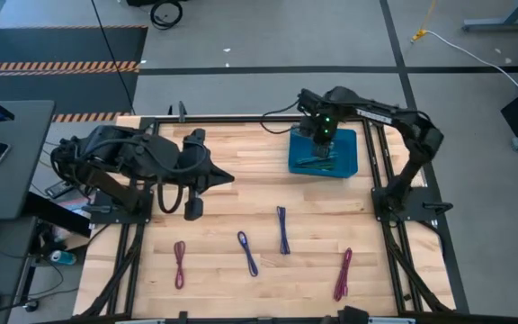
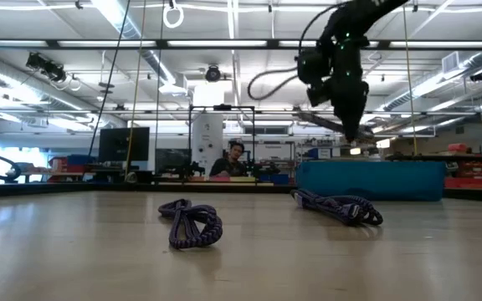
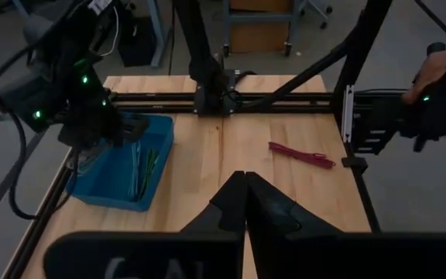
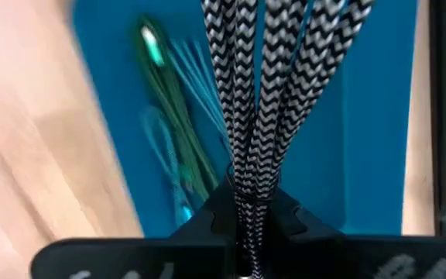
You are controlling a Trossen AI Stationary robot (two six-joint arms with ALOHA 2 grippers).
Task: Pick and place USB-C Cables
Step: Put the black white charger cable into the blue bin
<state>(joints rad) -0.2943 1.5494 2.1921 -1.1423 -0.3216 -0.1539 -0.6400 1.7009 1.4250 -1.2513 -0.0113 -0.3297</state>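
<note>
The right tool (image 4: 242,203) hung over the blue tray (image 1: 347,142) at the table's far right, its fingers pinched on a black-and-white braided cable (image 4: 273,77) not yet let go. Green and teal cables (image 1: 316,163) already lay in that tray, so the job looked roughly half done. Left on the table (image 1: 223,216) were four: a maroon cable (image 1: 180,264), two blue-purple ones (image 1: 246,252) (image 1: 282,229) and a magenta one (image 1: 343,274). The left tool (image 3: 245,203) waited closed and empty over the table's left side.
</note>
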